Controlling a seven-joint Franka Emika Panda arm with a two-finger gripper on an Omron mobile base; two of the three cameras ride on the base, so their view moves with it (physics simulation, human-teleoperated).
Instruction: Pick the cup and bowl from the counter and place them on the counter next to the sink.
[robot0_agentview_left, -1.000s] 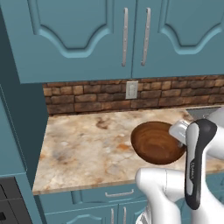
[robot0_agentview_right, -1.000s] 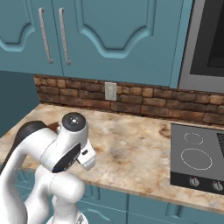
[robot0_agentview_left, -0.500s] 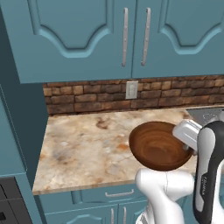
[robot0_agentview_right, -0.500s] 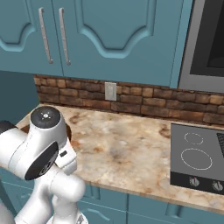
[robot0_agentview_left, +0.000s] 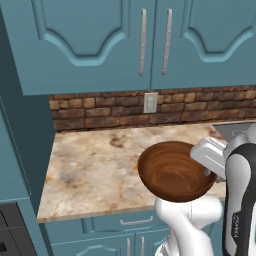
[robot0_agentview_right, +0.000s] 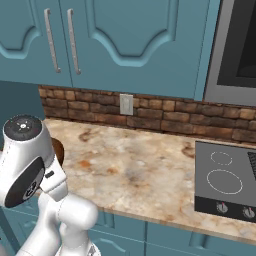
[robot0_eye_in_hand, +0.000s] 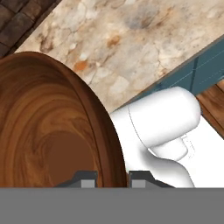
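In the left base view the bowl (robot0_agentview_left: 175, 171) hangs tilted over the counter's (robot0_agentview_left: 95, 165) front edge, nearer the camera and further left than a second ago — it is in the air, so the carry to the sink looks under way, though no sink or cup is visible to judge how far remains. In the right base view the arm has swung left, leaving a sliver of bowl (robot0_agentview_right: 58, 151) and showing more of the counter (robot0_agentview_right: 225, 177). The hand view shows the gripper (robot0_eye_in_hand: 113, 178) pinching the bowl's rim (robot0_eye_in_hand: 107, 144), one finger inside, one outside.
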